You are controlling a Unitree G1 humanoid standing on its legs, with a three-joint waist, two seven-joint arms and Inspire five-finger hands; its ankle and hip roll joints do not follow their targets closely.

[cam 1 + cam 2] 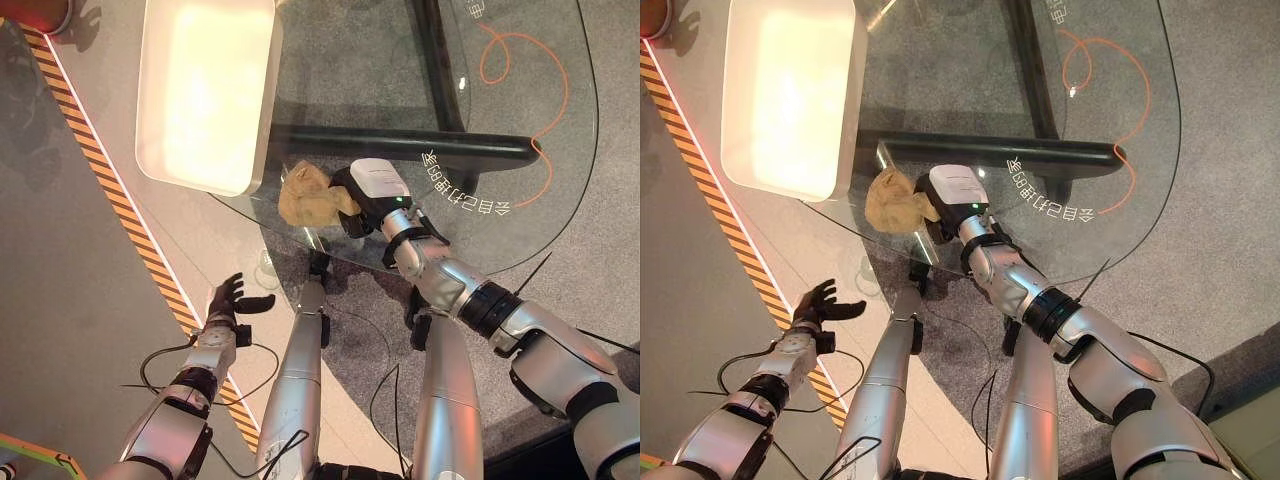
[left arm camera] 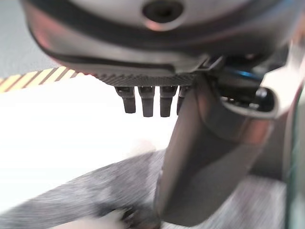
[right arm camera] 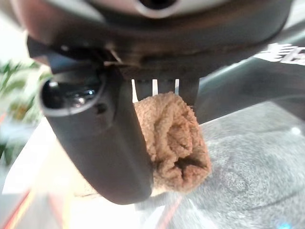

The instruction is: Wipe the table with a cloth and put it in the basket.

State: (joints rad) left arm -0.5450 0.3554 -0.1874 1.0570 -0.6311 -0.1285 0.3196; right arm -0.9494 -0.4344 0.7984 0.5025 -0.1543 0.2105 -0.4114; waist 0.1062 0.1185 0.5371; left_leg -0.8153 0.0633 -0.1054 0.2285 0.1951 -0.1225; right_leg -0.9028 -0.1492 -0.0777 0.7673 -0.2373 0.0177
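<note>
Right wrist view shows the right hand (image 3: 109,143) with its thumb and fingers curled round a bunched tan cloth (image 3: 174,143), the cloth pinched between them just above the glass surface. From the head camera the same hand (image 1: 372,195) sits over the near edge of the round glass bench (image 1: 520,190), the cloth (image 1: 312,195) crumpled against the glass on the hand's left side. Just beyond the cloth, touching or nearly touching it, stands a white rectangular basket (image 1: 200,95) that overhangs the bench's left edge. An orange line (image 1: 545,110) curls on the glass top, and a dark bench frame (image 1: 400,142) runs below the top. The left hand (image 1: 232,298) hangs well apart, low over the striped floor tape (image 1: 120,190), its fingers spread and relaxed, holding nothing.
</note>
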